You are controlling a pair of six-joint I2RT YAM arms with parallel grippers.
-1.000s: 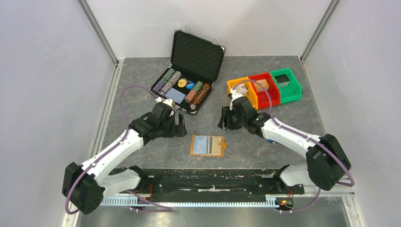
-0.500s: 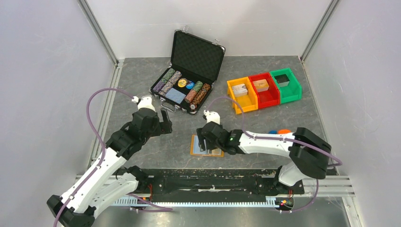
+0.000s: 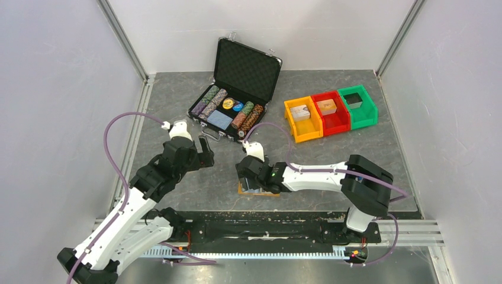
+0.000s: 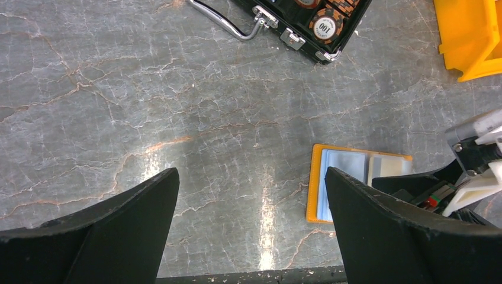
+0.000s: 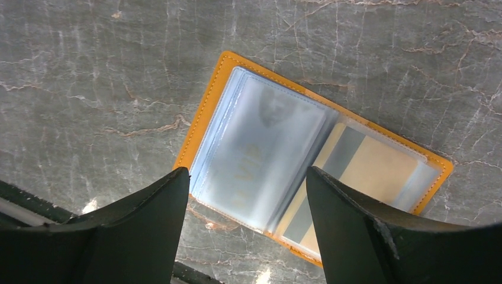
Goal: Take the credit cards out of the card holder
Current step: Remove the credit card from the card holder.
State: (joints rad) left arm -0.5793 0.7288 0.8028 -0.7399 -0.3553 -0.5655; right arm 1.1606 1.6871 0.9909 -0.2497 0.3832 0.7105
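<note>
A second ago my right claw hung up by the orange bin, and my left claw sat nearer the middle, just in front of the black chip case. Since then I have swung my right arm down and across, so that claw now hovers right over the card holder. My left arm has drawn back to the left. The holder itself has not moved.

Both claws are open and grip nothing. The left one's fingers stand wide over bare table. The right one's fingers are spread on either side of the holder's near half, and I cannot tell whether they touch it.

The card holder lies open and flat on the grey marbled table, near the front edge, between my two arms. It is a thin orange wallet with clear plastic sleeves inside. The light blue card fills the left sleeve, faint lettering showing through the plastic. The pale beige card sits in the right sleeve, with a dark stripe along one side. Both credit cards are still tucked inside.
</note>
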